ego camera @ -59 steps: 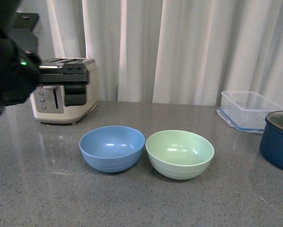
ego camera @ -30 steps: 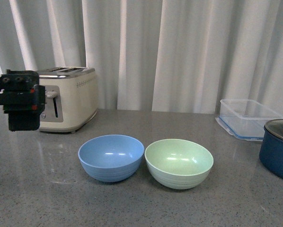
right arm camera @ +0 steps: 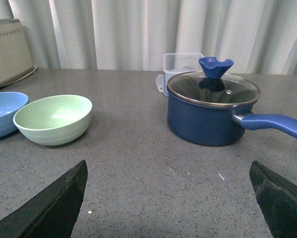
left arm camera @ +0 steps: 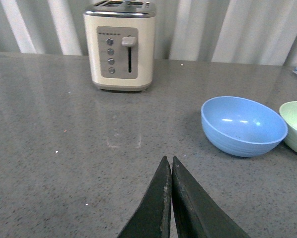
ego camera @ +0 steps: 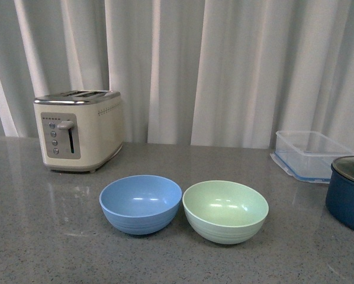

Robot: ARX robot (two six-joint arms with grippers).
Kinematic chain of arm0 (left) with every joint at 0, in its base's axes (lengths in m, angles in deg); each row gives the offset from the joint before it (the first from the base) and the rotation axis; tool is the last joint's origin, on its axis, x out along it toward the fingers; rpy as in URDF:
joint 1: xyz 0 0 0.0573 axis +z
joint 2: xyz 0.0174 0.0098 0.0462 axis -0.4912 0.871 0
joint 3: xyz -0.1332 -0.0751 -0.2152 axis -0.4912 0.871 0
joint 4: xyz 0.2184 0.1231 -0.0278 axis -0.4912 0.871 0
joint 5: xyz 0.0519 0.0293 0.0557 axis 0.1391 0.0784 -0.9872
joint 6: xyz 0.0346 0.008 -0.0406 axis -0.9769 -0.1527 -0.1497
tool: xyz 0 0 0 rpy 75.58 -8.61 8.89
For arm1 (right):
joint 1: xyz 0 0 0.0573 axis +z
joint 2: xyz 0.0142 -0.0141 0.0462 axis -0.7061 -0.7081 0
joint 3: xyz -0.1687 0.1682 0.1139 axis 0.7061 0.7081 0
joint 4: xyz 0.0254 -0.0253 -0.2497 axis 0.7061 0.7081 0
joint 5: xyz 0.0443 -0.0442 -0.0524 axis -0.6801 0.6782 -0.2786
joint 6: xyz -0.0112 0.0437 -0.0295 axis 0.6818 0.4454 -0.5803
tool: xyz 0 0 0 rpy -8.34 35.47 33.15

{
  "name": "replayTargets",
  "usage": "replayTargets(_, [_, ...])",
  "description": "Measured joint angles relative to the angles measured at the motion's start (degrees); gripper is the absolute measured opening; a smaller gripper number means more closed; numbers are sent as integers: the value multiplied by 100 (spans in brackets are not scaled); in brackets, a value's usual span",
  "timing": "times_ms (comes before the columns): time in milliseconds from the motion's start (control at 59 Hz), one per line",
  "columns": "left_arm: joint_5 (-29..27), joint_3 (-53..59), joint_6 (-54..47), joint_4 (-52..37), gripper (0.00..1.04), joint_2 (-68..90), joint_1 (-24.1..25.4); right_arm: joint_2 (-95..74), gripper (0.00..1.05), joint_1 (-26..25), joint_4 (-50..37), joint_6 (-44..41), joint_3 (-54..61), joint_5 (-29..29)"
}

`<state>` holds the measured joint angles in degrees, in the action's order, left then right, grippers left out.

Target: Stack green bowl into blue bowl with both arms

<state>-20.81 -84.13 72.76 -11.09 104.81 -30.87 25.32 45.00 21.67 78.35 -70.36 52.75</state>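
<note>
Sitting upright on the speckled grey stone countertop (ego camera: 41, 242), the light sky-blue round matte bowl (ego camera: 140, 204) and the pale mint-green round matte bowl (ego camera: 225, 211) stand side by side near the front edge, the blue one on the left, the green one on the right; their rims come very close together, and whether they touch cannot be told; faint ridges ring each bowl near its base. A cream two-slot metal toaster (ego camera: 79, 129) stands behind and to the left of the blue bowl, well apart from it, before pale pleated curtains (ego camera: 224, 65); a clear rectangular plastic container (ego camera: 312, 147) sits far to the right at the back, and just in front of it a dark navy pot (ego camera: 348, 195) is cut by the picture's edge.

The left gripper (left arm camera: 168, 161) hovers over bare countertop with its two flat black fingers pressed flat against each other, clenched on nothing; the blue bowl lies ahead of it and off to one side, well apart, with the toaster further back. The right gripper (right arm camera: 168, 168) is released, its fingers (right arm camera: 54, 206) spread wide and low over the counter; the green bowl (right arm camera: 53, 119) and the navy pot, with its glass lid (right arm camera: 213, 89) and blue knob (right arm camera: 215, 66), both lie ahead of it, untouched.
</note>
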Motion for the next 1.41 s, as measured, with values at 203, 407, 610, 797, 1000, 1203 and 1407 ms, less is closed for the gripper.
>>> replayTargets(203, [33, 343, 0, 299, 4, -643, 131, 0, 95, 0, 0, -2, 0, -2])
replayTargets(407, [35, 625, 0, 848, 4, -1475, 131, 0, 95, 0, 0, -2, 0, 0])
replayTargets(610, [42, 822, -7, 1005, 4, -1943, 131, 0, 95, 0, 0, -2, 0, -2])
replayTargets(797, [39, 822, -9, 1665, 4, -2664, 131, 0, 95, 0, 0, 0, 0, 0])
replayTargets(1000, [39, 822, -9, 2159, 4, -3165, 131, 0, 95, 0, 0, 0, 0, 0])
replayTargets(1203, [39, 822, -9, 2559, 4, -3567, 133, 0, 95, 0, 0, 0, 0, 0])
replayTargets(1407, [39, 822, -9, 2892, 4, -3897, 133, 0, 95, 0, 0, -2, 0, 0])
